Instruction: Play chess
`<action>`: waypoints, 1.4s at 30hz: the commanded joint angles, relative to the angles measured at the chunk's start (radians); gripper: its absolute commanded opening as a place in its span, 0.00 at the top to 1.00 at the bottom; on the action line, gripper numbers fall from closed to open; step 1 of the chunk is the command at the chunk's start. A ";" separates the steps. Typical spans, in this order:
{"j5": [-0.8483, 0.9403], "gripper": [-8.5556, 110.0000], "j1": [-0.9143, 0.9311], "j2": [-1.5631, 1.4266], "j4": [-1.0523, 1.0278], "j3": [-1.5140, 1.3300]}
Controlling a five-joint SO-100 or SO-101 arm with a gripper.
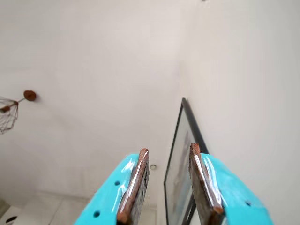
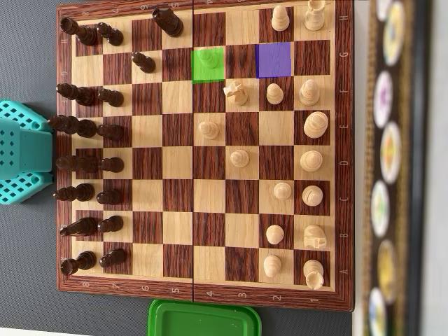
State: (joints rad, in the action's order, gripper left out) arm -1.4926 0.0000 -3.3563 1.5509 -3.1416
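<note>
In the overhead view a wooden chessboard (image 2: 203, 292) fills the table. Dark pieces (image 2: 87, 128) stand along its left side and light pieces (image 2: 311, 161) along its right. One square is marked green (image 2: 216, 72) with a pawn on it, and an empty square two columns to its right is marked purple (image 2: 274, 59). A light knight (image 2: 236, 91) stands just below and right of the green square. The teal arm (image 2: 24, 150) sits off the board's left edge. In the wrist view my gripper (image 1: 169, 149) points up at a white wall, open, with nothing between its brown-padded fingers (image 1: 136, 183).
A green plastic lid (image 2: 203, 318) lies below the board. A blurred dark strip with round shapes (image 2: 388, 168) runs along the right. The wrist view shows a black-framed glass pane (image 1: 180, 173) and a wire ornament (image 1: 9, 112) on the wall.
</note>
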 commanded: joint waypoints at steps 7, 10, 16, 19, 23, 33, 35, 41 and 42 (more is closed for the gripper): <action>0.008 0.81 0.005 0.009 0.199 -0.018; 0.008 0.81 0.005 0.009 0.239 -0.018; 0.003 0.81 0.003 0.009 0.253 -0.018; 0.000 0.81 0.002 0.009 0.253 -0.018; -0.002 0.81 -0.002 0.009 0.253 -0.018; -0.002 0.81 0.003 0.009 0.253 -0.018; -0.002 0.81 0.003 0.009 0.253 -0.018; -0.002 0.81 0.002 0.009 0.253 -0.018; -0.002 0.81 0.003 0.009 0.253 -0.018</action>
State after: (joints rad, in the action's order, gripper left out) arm -1.4926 0.0061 -3.3563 1.8009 -3.1401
